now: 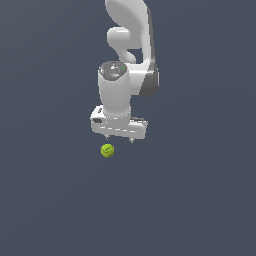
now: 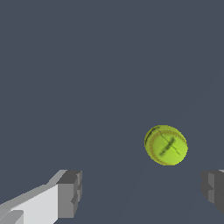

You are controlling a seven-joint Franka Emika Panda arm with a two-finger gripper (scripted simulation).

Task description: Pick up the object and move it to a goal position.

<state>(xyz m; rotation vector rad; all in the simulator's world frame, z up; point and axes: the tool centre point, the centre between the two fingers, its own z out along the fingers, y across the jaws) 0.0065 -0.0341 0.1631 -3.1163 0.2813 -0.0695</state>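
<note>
Reading both views, you have the pincer (image 1: 119,138) spread wide and empty above the table (image 1: 50,200), with the ball (image 1: 107,150) resting just below, off-centre toward the finger on the exterior view's left.

Heads up: your exterior view chops the arm (image 1: 131,30) off at the top edge, and the claw (image 1: 120,139) fingertips are tiny there. In your wrist view both fingers (image 2: 70,192) run off frame.
</note>
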